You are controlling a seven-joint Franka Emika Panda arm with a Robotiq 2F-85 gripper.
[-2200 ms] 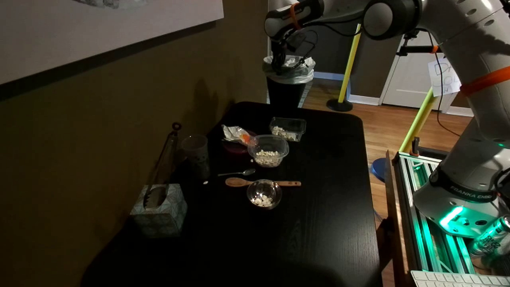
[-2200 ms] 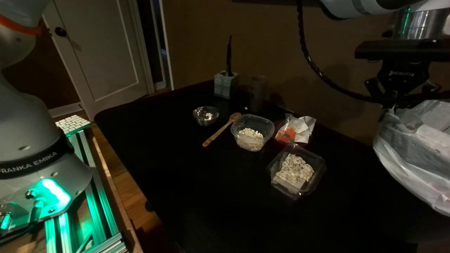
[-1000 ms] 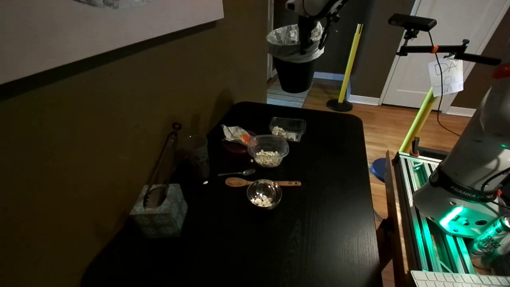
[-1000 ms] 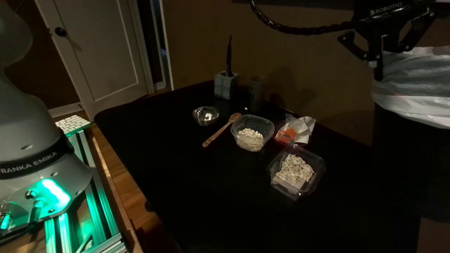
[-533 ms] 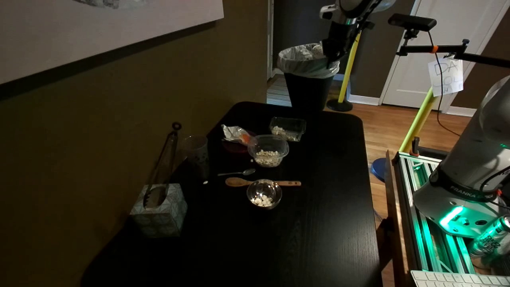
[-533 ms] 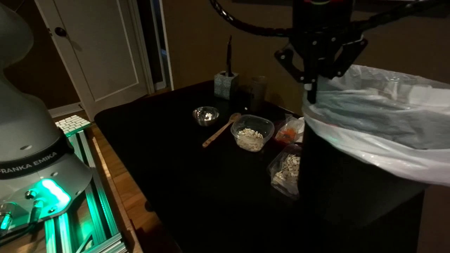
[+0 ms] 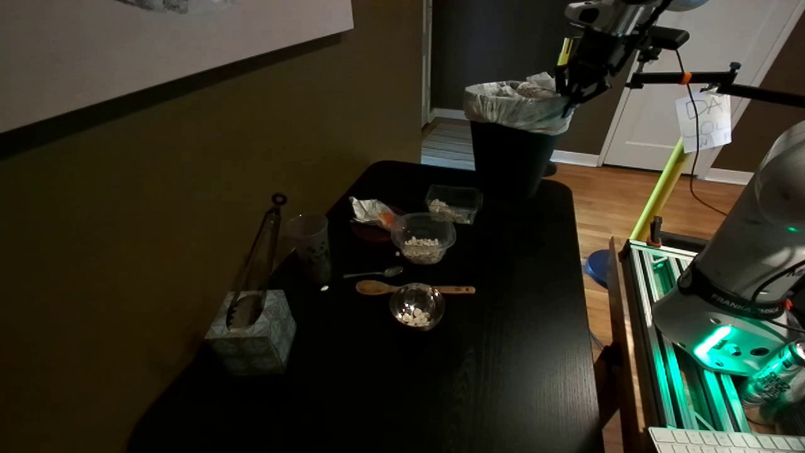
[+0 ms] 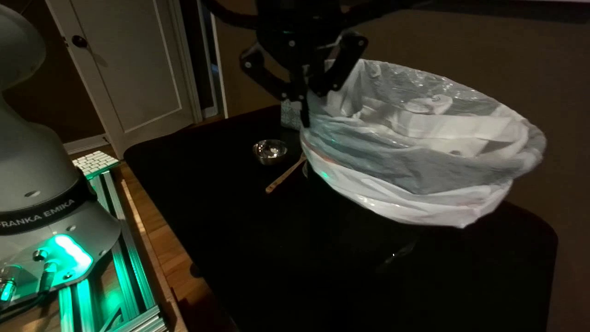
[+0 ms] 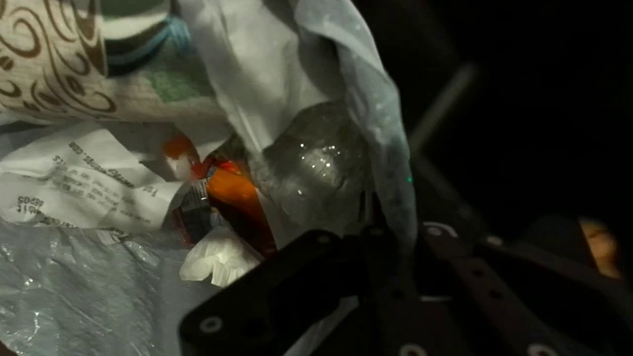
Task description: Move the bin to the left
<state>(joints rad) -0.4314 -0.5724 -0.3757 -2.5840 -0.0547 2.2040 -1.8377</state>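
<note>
The bin [image 7: 510, 157] is a tall black wastebasket with a whitish liner folded over its rim. It shows in both exterior views, large and tilted [image 8: 415, 184], at the far end of the black table [image 7: 522, 314]; I cannot tell whether its bottom touches the table. My gripper [image 7: 569, 104] is at the bin's rim, one finger outside and the other hidden inside the liner [image 8: 308, 103]. In the wrist view the fingers [image 9: 390, 237] are closed around the lined rim [image 9: 388, 138]. Paper, wrappers and plastic lie inside the bin.
A clear tray [image 7: 462, 211] stands close to the bin's bottom, with a clear container [image 7: 423, 236] nearby. A small bowl [image 7: 417, 308], wooden spoon [image 7: 374, 288], cup [image 7: 311, 245] and tissue box with tongs [image 7: 251, 346] stand nearer. A wall [image 7: 188, 176] borders the table.
The bin was lifted beyond the table's far end, then carried with the gripper over that end. It now hides the clear containers in an exterior view where they showed before.
</note>
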